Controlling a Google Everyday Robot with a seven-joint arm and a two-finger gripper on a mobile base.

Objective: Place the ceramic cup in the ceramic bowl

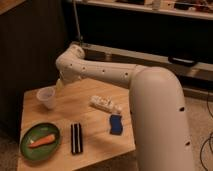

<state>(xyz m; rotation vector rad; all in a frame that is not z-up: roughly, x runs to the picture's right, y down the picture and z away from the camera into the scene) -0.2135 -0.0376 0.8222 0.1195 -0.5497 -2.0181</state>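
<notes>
The small white ceramic cup [46, 96] stands upright on the wooden table [95, 145], near its far left corner. The dark-green ceramic bowl [50, 151] lies at the front left of the table, with an orange carrot [41, 141] in it. My gripper [60, 84] hangs just right of the cup and a little above its rim, mostly hidden behind the white arm [100, 72]. The cup appears to stand free of the gripper.
A black ridged bar [76, 137] lies right of the bowl. A white oblong packet [105, 104] and a blue object [116, 123] lie on the right half of the table. A dark cabinet [30, 45] stands behind on the left.
</notes>
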